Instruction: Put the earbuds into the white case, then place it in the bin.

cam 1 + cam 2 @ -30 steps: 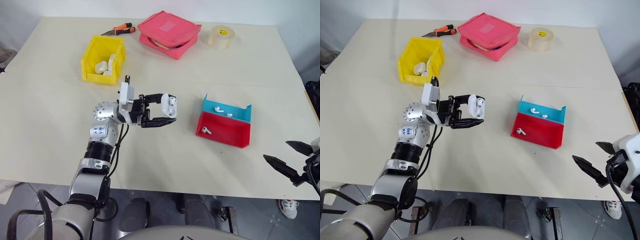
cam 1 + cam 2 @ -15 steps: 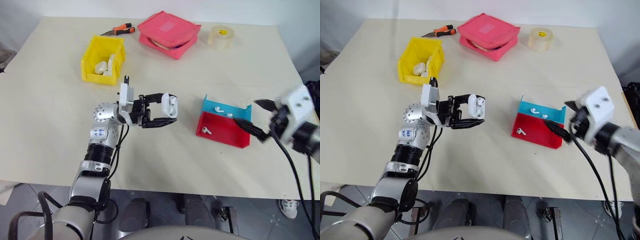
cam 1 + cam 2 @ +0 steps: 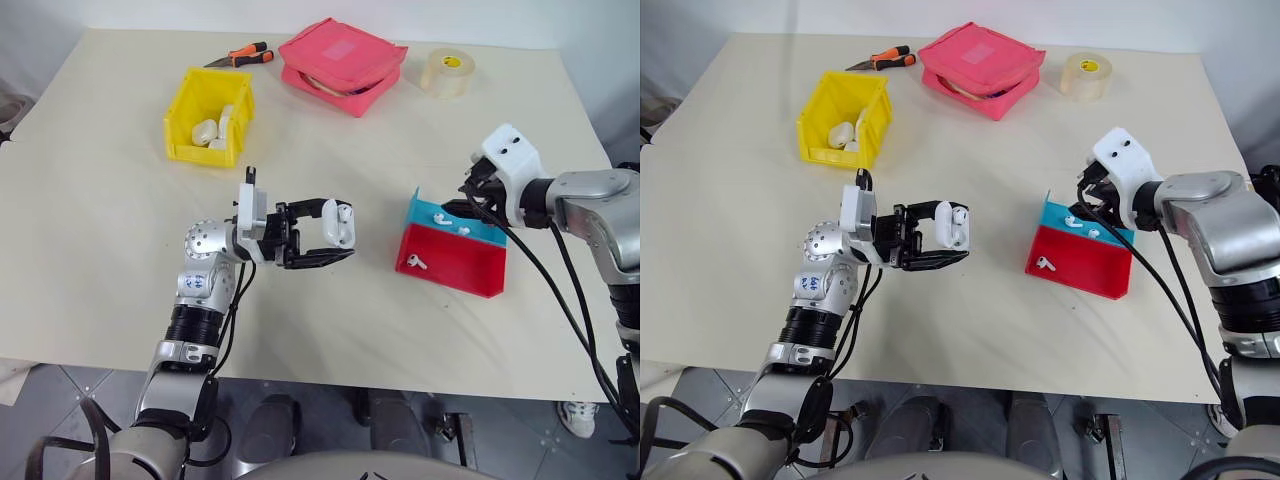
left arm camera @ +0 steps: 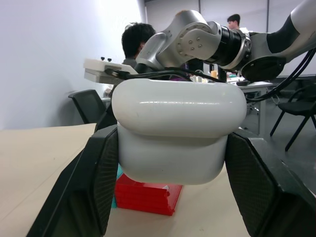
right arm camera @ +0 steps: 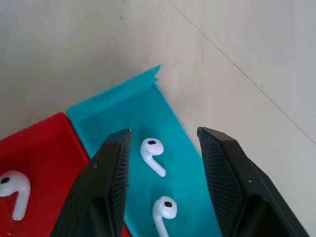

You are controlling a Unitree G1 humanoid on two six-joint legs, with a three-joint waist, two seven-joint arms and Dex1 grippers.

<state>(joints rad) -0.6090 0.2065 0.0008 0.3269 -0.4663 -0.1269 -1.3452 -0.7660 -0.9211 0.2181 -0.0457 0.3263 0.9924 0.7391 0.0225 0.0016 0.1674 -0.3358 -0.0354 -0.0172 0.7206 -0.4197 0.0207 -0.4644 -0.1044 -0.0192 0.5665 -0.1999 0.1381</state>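
Note:
My left gripper [image 3: 340, 232] is shut on the white case [image 3: 341, 221], held above the table's middle; in the left wrist view the case [image 4: 175, 128] sits clamped between both fingers. My right gripper [image 3: 462, 208] hangs over the blue tray [image 3: 486, 232], open. In the right wrist view its fingers [image 5: 111, 173] straddle one of the earbuds [image 5: 152, 155] without touching it. A second earbud [image 5: 163, 210] lies beside it, and a third [image 3: 413, 262] lies in the red tray [image 3: 455, 278]. The yellow bin [image 3: 200, 155] stands at the back left with white items inside.
A pink zip pouch [image 3: 343, 65], a roll of tape [image 3: 445, 72] and orange-handled pliers [image 3: 240, 55] lie along the far edge. The red and blue trays sit side by side right of centre. People and chairs show behind the table in the left wrist view.
My right arm swung from the table's near right edge forward and left to over the blue tray, and its fingers narrowed. The left gripper kept still with the case.

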